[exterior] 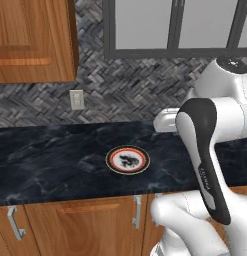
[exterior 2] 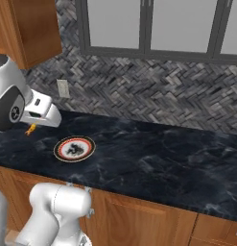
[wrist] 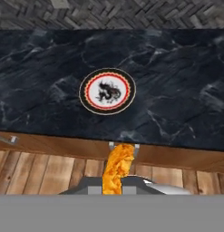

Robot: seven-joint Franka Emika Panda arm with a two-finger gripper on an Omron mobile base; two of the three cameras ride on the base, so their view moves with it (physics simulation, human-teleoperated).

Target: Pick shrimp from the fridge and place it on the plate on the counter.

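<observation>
I am in the carrying step: my gripper (wrist: 121, 152) is clamped on the shrimp (wrist: 118, 168), which hangs over the cabinet fronts, short of the counter (wrist: 186, 81). The plate (wrist: 107, 91) sits ahead on the counter, bare. Next I judge I must reach forward over the plate, lower, then let go.

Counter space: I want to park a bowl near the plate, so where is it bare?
The counter is bare on both sides of the plate, widest to its right in the right base view. Crowded left: the claw holds the shrimp.
</observation>
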